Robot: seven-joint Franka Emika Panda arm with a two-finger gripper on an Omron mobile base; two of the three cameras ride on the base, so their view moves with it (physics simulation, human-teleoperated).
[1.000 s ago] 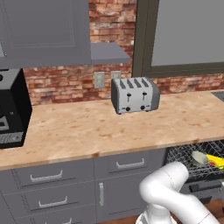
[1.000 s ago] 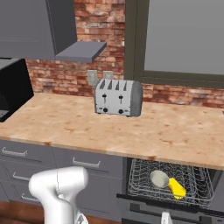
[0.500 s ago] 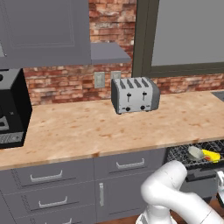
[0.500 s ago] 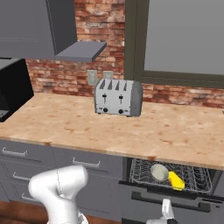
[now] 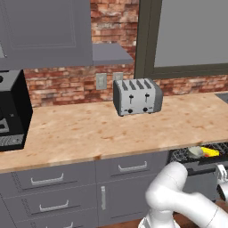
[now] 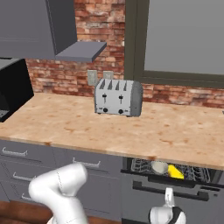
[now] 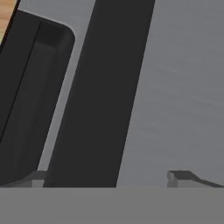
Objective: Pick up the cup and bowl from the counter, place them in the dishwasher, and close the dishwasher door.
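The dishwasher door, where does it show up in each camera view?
Left base view: dishwasher door at the lower right, partly raised under the rack.
Right base view: door at the bottom right, below the counter.
Hand view: door up close, grey panel beside its dark handle.
Shared landmark: the toaster.

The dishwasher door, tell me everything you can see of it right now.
The dishwasher door is a flat grey panel with a black top strip and a dark bar handle, under the counter right of the grey drawers. It stands partly open, tilted out at the top, so the rack with a pale bowl and a yellow item shows above it. The gripper is close against its front; contact is unclear.
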